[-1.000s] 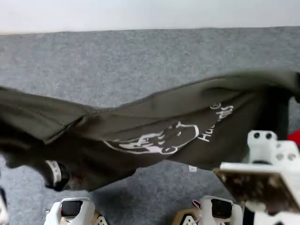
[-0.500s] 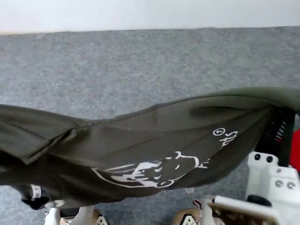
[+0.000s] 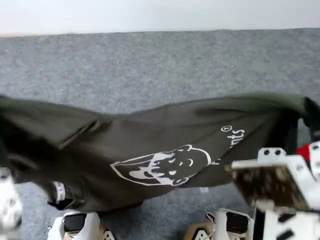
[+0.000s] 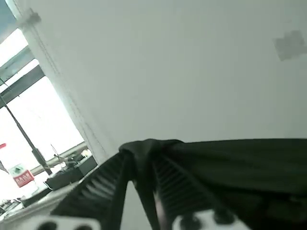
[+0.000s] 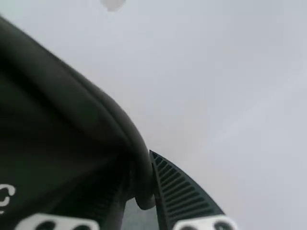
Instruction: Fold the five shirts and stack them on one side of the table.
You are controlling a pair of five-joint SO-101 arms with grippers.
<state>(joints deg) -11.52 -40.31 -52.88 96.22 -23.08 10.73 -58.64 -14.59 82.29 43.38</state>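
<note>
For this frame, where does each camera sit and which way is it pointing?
High view: fixed above, looking down on the grey table; it shows the shirt stretched across it and the arm bases at the near edge.
Left wrist view: on the left wrist, tilted up at a white wall and a window; the left hand is shut on the shirt's edge.
Right wrist view: on the right wrist, tilted up at a pale surface; the right hand is shut on a shirt fold.
Shared: all three show the shirt.
</note>
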